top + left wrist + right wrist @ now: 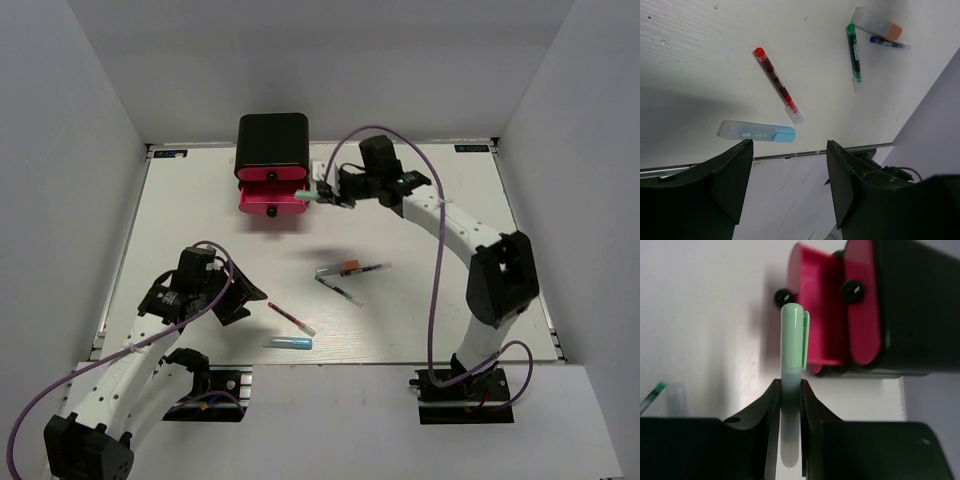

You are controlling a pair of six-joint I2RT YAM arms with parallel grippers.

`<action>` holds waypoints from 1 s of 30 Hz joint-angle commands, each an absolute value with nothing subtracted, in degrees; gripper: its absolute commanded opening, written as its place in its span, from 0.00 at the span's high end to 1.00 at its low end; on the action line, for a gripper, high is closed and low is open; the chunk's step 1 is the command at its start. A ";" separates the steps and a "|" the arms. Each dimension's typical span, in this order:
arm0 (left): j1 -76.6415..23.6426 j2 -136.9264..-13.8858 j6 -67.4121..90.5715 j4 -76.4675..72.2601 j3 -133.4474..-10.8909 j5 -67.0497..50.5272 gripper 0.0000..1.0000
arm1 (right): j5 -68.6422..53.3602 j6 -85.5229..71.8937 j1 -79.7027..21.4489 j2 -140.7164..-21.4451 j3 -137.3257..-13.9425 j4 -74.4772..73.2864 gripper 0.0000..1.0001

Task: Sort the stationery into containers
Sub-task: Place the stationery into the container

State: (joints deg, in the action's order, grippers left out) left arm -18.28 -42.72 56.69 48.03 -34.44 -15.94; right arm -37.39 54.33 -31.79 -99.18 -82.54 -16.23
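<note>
The black cabinet (272, 138) stands at the back of the table, its lowest pink-red drawer (272, 207) pulled out. My right gripper (331, 193) is shut on a light green marker (311, 194) and holds it level, just right of the open drawer. In the right wrist view the marker (792, 340) sticks out of the gripper (789, 385) towards the drawer (815, 315). My left gripper (243, 300) is open and empty near the front left. Its view (789, 142) shows the red pen (776, 85) and light blue marker (757, 132).
An orange-tipped marker (338, 268), a thin dark pen (372, 267) and a green pen (341, 290) lie mid-table. The red pen (291, 319) and blue marker (287, 342) lie near the front edge.
</note>
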 commanded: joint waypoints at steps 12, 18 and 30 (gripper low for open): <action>-18.54 -42.80 59.24 48.43 -33.40 -17.93 0.30 | -30.68 44.48 -38.93 -118.81 -100.45 5.79 1.00; -18.54 -42.80 59.24 49.48 -33.40 -17.93 0.30 | -29.36 43.59 -39.29 -122.95 -104.58 8.26 1.00; -18.54 -46.75 60.29 50.01 -33.40 -19.51 0.26 | -30.06 41.67 -39.55 -120.77 -97.92 13.88 0.57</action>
